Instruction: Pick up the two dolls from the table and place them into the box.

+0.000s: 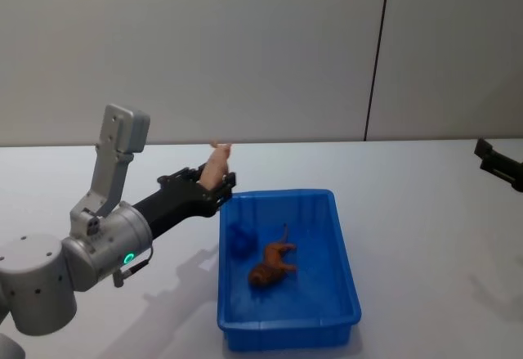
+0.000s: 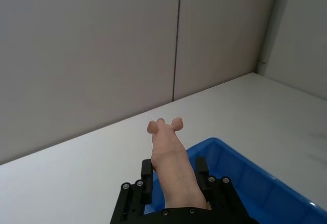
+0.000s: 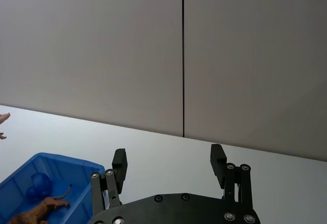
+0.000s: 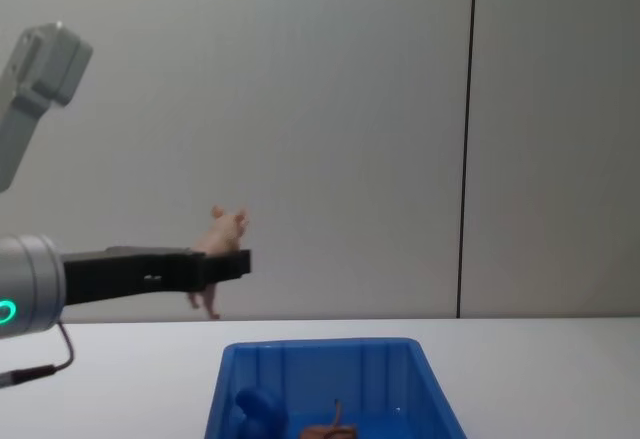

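Left tool [image 1: 214, 186] in the head view reaches forward from the grey arm, its black fingers clamped on a pale pink doll [image 1: 217, 165] that sticks up from between them. Just to that tool's right and lower sits the blue box [image 1: 343, 236] on the white counter [image 1: 425, 212]. Inside the box lie a brown doll [image 1: 271, 264] and a small blue object [image 1: 239, 240] close to the wall nearest the tool. Far off at the right edge of this view, the right tool [image 1: 498, 163] shows as a dark shape above the counter; its fingers cannot be read here.

From the left wrist view, the left tool [image 2: 173, 175] has a finger pressed to each side of the pink doll [image 2: 171, 160], whose small rounded limbs point away from the camera. The box's rim [image 2: 240, 155] lies just beyond and below the tool, to one side.

Seen from the right wrist view, the right tool [image 3: 168, 163] holds nothing, its two black fingers [image 3: 119, 162] standing well apart. Beyond it, well apart, are the box [image 3: 20, 175], the brown doll [image 3: 38, 211] and the blue object [image 3: 41, 184].

Across the chest view, the left tool [image 4: 225, 262] hangs in the air above the box [image 4: 330, 359], near its left end, with the pink doll [image 4: 215, 249] gripped and clear of the counter [image 4: 540, 359].
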Robot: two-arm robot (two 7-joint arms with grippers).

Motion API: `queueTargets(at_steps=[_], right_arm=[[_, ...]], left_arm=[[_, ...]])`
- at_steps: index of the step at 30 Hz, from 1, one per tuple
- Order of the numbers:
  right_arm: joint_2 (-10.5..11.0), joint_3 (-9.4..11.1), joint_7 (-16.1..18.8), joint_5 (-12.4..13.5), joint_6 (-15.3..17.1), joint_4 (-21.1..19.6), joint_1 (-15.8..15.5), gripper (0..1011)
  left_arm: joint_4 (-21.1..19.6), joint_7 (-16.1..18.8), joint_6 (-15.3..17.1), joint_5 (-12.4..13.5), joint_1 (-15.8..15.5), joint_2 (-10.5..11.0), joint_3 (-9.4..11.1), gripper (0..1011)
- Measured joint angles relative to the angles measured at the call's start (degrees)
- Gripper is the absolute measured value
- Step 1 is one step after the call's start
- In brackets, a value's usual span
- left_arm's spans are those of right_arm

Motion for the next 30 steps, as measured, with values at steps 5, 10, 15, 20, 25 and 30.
queueTargets(at_steps=[5,10,15,20,25,30], right_arm=[[0.0,0.0,0.0,0.0,0.0,0.0,0.0,1001],[0.0,0.0,0.0,0.0,0.0,0.0,0.0,1001],[0.0,0.0,0.0,0.0,0.0,0.0,0.0,1001],[0.0,0.0,0.0,0.0,0.0,0.0,0.0,1001],[0.0,0.0,0.0,0.0,0.0,0.0,0.0,1001],[0.0,0.0,0.0,0.0,0.0,0.0,0.0,1001]], left_arm=[[0.88,-4.31,-0.25,-0.23,-1.34,-0.78,0.37,511],[2.3,-8.23,0.46,-0.55,-2.71,-1.62,0.81,511],[4.61,-12.23,2.27,-0.9,-4.35,-2.69,1.45,511],[7.33,-14.88,4.48,-1.22,-5.83,-3.73,2.06,511],[9.91,-15.94,6.36,-1.48,-7.03,-4.71,2.62,511],[12.47,-16.52,7.74,-1.63,-8.02,-5.51,3.09,642]])
